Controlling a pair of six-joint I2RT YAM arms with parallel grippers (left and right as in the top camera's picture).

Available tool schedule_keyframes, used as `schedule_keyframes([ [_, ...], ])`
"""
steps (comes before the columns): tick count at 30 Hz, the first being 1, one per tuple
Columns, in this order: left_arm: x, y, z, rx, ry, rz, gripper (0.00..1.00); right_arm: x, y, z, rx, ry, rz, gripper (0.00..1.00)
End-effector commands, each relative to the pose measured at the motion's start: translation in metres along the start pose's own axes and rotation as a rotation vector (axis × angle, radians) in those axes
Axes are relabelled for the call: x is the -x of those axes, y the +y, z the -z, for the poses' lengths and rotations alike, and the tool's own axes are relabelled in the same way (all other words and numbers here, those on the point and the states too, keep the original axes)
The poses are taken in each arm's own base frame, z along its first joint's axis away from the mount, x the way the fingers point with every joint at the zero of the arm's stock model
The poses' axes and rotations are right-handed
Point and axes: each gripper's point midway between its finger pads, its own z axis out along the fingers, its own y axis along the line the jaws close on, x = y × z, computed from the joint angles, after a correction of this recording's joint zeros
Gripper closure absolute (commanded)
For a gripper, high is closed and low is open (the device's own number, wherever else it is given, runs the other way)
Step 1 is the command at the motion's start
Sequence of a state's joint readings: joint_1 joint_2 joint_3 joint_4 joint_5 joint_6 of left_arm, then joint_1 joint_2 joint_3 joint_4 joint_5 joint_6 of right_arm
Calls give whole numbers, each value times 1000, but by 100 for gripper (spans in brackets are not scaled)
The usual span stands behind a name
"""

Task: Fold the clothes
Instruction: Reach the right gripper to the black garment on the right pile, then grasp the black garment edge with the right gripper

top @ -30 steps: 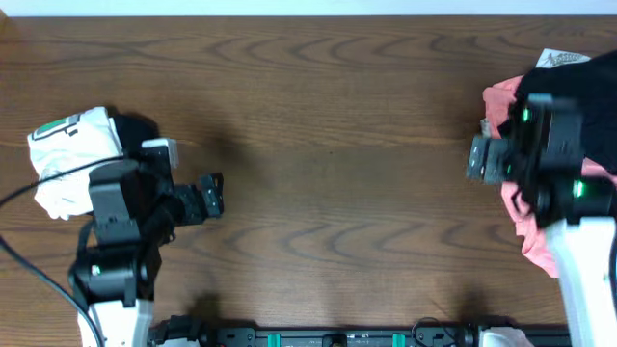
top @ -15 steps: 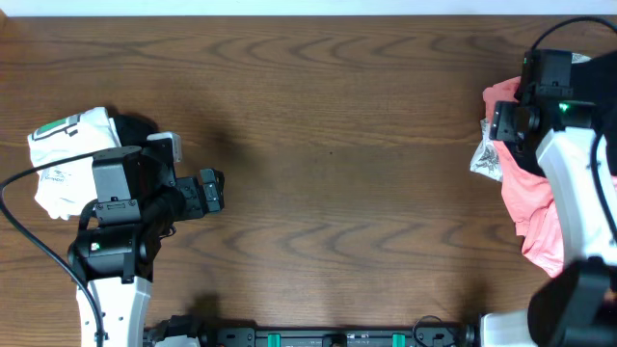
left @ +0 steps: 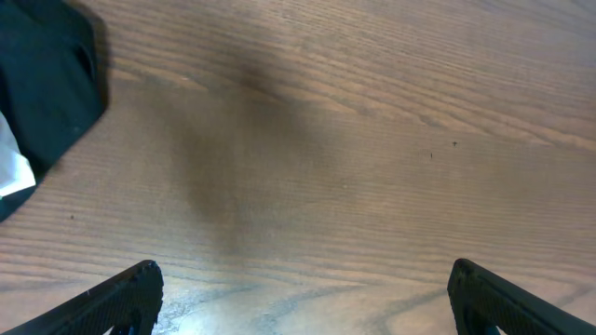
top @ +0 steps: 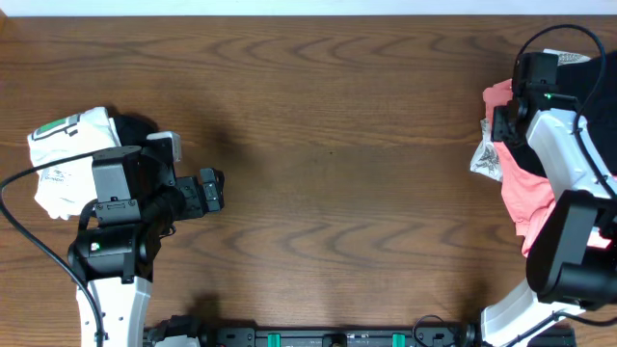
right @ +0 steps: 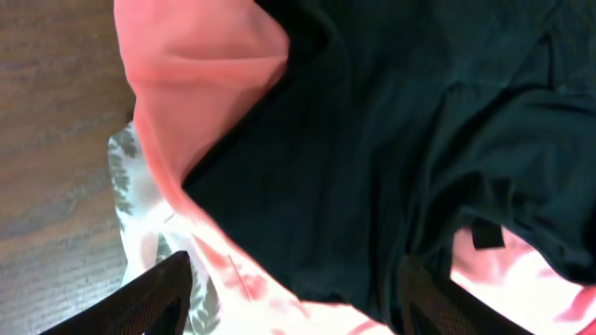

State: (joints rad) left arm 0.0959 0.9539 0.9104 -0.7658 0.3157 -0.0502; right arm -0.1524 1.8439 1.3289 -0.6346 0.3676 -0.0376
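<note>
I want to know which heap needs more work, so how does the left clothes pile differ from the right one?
The left pile is white with green print over black; the right pile is salmon-pink and black. The left pile is compact; the right pile spreads wider, past the picture's edge. The left gripper points away from the left pile; the right gripper is over the right pile. Both are soft cloth.

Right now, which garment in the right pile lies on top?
The black shirt, draped over the salmon-pink one; the white leaf-print piece peeks out underneath at the edge.
</note>
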Motion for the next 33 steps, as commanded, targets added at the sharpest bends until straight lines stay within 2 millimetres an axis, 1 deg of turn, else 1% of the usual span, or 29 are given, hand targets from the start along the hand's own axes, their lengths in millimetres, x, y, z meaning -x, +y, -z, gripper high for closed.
schedule_keyframes([
  [1, 7, -5, 5, -17, -18, -23, 2, 4, -1, -8, -11, 1, 9, 31],
  [6, 7, -5, 5, -17, -18, -23, 2, -2, 4, -21, -11, 28, 19, 30],
  [14, 7, -5, 5, -17, -18, -23, 2, -2, 9, -34, -11, 30, 19, 30],
  [19, 7, -5, 5, -17, -18, -23, 2, -7, 13, -45, -11, 53, 27, 30],
  [26, 7, -5, 5, -17, -18, -23, 2, -5, 15, -51, -12, 44, 23, 29],
  [33, 7, -5, 5, -17, -18, -23, 2, 2, 15, -51, -12, 17, 13, 29],
])
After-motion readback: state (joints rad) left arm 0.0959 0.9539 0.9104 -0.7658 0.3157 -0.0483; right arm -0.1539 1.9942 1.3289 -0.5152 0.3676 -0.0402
